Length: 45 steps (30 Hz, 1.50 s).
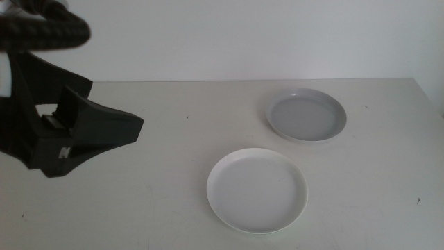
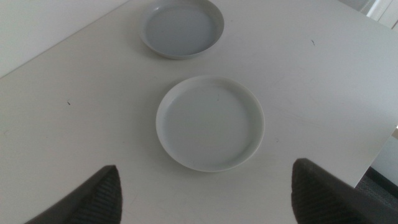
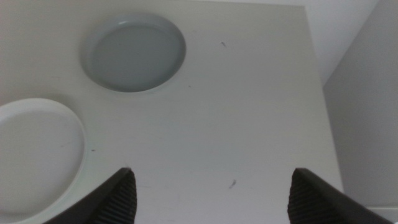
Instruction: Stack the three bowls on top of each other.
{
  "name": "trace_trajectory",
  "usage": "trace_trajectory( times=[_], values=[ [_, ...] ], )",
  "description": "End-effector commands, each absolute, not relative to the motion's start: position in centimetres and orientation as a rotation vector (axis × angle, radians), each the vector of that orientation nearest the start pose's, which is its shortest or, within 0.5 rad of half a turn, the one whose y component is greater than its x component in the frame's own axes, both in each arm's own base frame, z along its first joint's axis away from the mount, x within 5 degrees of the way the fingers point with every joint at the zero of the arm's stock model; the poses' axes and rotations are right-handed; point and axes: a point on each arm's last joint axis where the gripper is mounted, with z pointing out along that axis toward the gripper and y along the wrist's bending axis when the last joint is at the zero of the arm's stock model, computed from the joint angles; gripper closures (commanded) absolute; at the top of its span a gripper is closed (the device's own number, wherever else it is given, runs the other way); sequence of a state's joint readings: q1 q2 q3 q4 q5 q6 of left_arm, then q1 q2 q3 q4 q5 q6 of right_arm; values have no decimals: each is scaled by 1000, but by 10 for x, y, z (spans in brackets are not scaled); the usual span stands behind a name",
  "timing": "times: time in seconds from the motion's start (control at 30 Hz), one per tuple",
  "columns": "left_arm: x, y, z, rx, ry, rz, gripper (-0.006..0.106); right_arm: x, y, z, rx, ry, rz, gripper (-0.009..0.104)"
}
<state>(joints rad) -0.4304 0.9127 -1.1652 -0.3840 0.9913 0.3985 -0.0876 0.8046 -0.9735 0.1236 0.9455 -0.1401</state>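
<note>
You have two of the shallow round bowls in view on the pale table point(image 1: 152, 201), both upright and empty. The white low-rimmed bowl point(image 1: 257, 189) sits nearer the front edge, a little right of the table's middle. The pale grey low-rimmed bowl point(image 1: 306, 114) sits behind it and further right, near it but not touching; nothing is stacked. You cannot see a mint green bowl in any view.

Your left gripper point(image 2: 205, 193) hangs above the table on the left side, its dark jaws spread wide and holding nothing, with the white bowl point(image 2: 210, 122) just ahead of them and the grey one point(image 2: 181, 28) beyond.

Your right gripper point(image 3: 211, 196) does not show in the middle view; its wrist view shows jaws wide apart and empty over the table's right part, near the edge, looking down on the grey bowl point(image 3: 135, 53) and part of the white bowl point(image 3: 37, 155).
</note>
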Motion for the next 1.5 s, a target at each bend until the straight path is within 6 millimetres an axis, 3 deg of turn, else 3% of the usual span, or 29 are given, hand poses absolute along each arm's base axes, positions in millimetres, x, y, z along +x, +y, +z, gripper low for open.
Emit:
trace_trajectory(
  times=[0.0, 0.3, 0.67, 0.83, 1.07, 1.47],
  values=[
    [130, -92, 439, 779, 1953, -519, -5, 156, -3, 407, -23, 2209, 63, 33],
    [130, -92, 439, 779, 1953, -519, -5, 243, -5, 428, -21, 2333, 181, 33],
    [130, -92, 439, 779, 1953, -519, -5, 347, -9, 408, -27, 2503, 277, 33],
    [130, -92, 439, 779, 1953, -519, -5, 386, -6, 378, -29, 2580, 359, 33],
    [130, -92, 439, 779, 1953, -519, -5, 414, 7, 332, -58, 2698, 394, 33],
    [130, -92, 439, 779, 1953, -519, -5, 459, 12, 258, 65, 2720, 384, 33]
  ],
)
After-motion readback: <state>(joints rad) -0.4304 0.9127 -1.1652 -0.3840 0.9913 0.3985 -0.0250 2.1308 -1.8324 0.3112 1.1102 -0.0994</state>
